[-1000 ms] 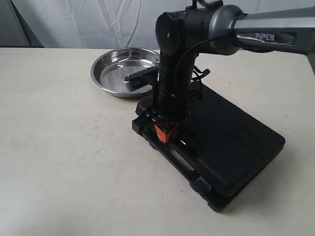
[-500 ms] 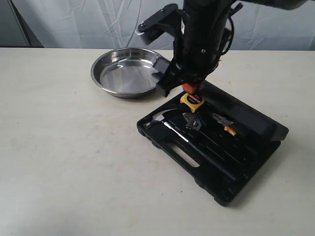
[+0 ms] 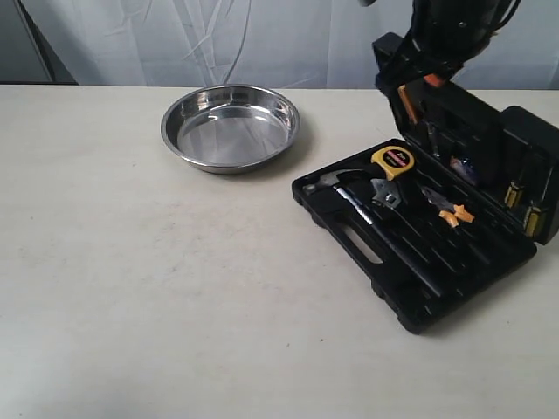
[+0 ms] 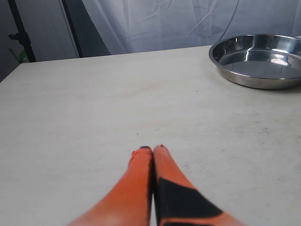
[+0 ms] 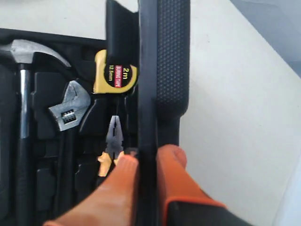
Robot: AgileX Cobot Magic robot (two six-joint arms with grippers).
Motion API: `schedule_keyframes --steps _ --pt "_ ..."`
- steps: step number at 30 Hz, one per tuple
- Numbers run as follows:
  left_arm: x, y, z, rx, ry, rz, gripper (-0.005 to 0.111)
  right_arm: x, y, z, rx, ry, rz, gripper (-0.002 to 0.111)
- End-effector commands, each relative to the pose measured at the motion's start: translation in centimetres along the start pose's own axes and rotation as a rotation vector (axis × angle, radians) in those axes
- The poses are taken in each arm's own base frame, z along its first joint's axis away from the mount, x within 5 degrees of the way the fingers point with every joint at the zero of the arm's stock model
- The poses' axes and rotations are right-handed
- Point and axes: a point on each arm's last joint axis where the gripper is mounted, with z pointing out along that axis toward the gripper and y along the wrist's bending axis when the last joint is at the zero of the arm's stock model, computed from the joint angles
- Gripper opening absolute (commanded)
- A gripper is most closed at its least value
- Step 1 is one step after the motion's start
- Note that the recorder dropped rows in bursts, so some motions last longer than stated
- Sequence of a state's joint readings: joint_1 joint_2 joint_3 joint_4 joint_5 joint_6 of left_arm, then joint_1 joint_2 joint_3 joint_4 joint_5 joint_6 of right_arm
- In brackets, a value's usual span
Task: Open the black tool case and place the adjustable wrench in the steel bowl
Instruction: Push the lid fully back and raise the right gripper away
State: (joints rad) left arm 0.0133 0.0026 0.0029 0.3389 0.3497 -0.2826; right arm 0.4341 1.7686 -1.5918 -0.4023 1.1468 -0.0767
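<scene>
We found the right tool (image 5: 146, 159) pinching the upright lid (image 5: 164, 70) of the black tool case (image 3: 472, 266). The left tool (image 4: 152, 150) was pressed together over the surface (image 4: 94, 117). The adjustable wrench (image 3: 385, 193) lay in the case, with the steel bowl (image 3: 229, 135) at its ten o'clock.

The largest readable print is on the yellow tape measure (image 5: 115, 73), lying at the far end of the open case (image 5: 47, 89) on the right: "2m". The smaller figures beside it read "12.5mm", and the red label ends in "TAPE".
</scene>
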Motion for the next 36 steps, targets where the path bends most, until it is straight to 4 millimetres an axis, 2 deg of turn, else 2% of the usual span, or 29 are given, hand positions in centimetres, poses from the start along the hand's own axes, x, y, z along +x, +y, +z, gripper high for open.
schedule_keyframes --steps 1,14,19,23,25,27,28,31,36 --pt "-0.2 0.0 0.0 -0.003 -0.014 0.0 0.0 1.5 -3.5 1.2 0.065 0.067 0.07 0.0" --pt "-0.2 0.0 0.0 -0.003 -0.014 0.0 0.0 4.4 -9.3 2.9 0.131 0.105 0.213 0.0" --pt "-0.2 0.0 0.0 -0.003 -0.014 0.0 0.0 5.7 -12.4 3.4 0.253 0.077 0.38 0.0" --pt "-0.2 0.0 0.0 -0.003 -0.014 0.0 0.0 5.8 -12.8 3.4 0.263 0.052 0.453 0.0" --pt "-0.2 0.0 0.0 -0.003 -0.014 0.0 0.0 5.6 -12.4 3.5 0.213 0.041 0.517 0.0" --pt "-0.2 0.0 0.0 -0.003 -0.014 0.0 0.0 4.9 -10.6 3.8 0.002 0.016 0.589 0.0" --pt "-0.2 0.0 0.0 -0.003 -0.014 0.0 0.0 3.9 -8.8 4.2 -0.195 -0.015 0.509 0.0" --pt "-0.2 0.0 0.0 -0.003 -0.014 0.0 0.0 2.1 -5.5 5.5 -0.475 -0.051 0.439 0.0" --pt "-0.2 0.0 0.0 -0.002 -0.015 0.0 0.0 0.4 -1.7 10.4 -0.568 0.006 0.363 0.0"
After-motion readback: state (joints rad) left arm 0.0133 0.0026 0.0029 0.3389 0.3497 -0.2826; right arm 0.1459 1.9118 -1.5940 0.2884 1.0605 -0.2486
